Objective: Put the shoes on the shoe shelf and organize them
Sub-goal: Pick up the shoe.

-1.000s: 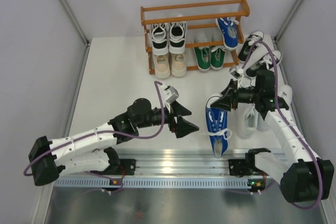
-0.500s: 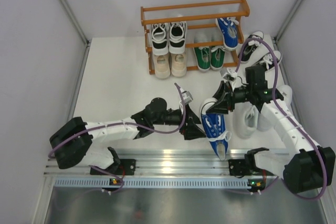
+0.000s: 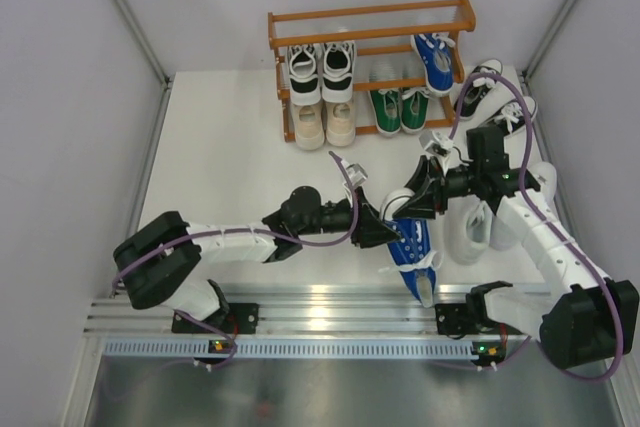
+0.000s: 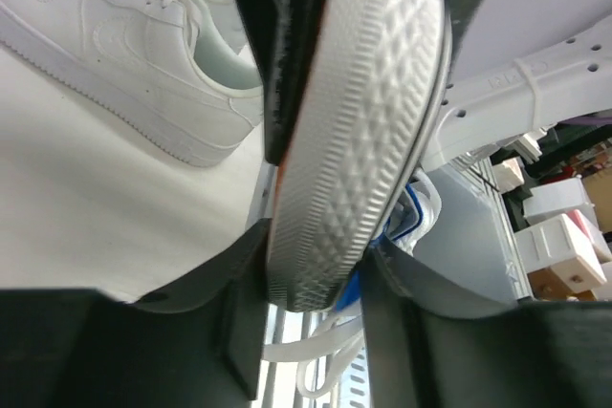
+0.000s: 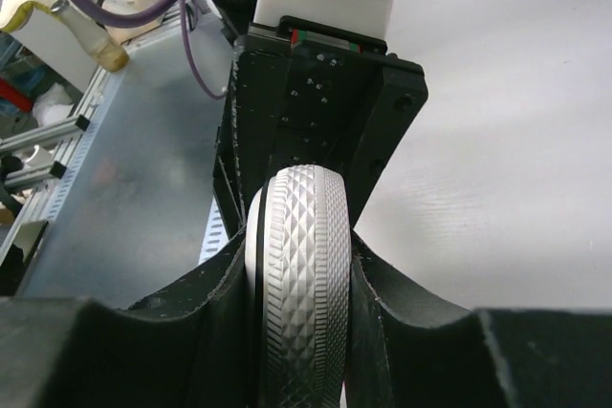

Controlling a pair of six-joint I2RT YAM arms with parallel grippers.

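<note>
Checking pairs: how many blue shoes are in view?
2: one blue shoe on the shelf, right end; second blue shoe held by left gripper and right gripper.

White table [image 3: 220,142] bearing the shoe shelf [image 3: 370,19] beyond the jaws, white sneakers [image 3: 468,234] just right of them, black pair [image 3: 478,87] farther back.

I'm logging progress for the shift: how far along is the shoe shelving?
Done: a black pair, a beige pair, a green pair and one blue sneaker sit on the shoe shelf. In hand: the second blue sneaker, gripped by the left hand and the right hand. Left: shelving it, plus the white pair and the other black pair on the table.
</note>
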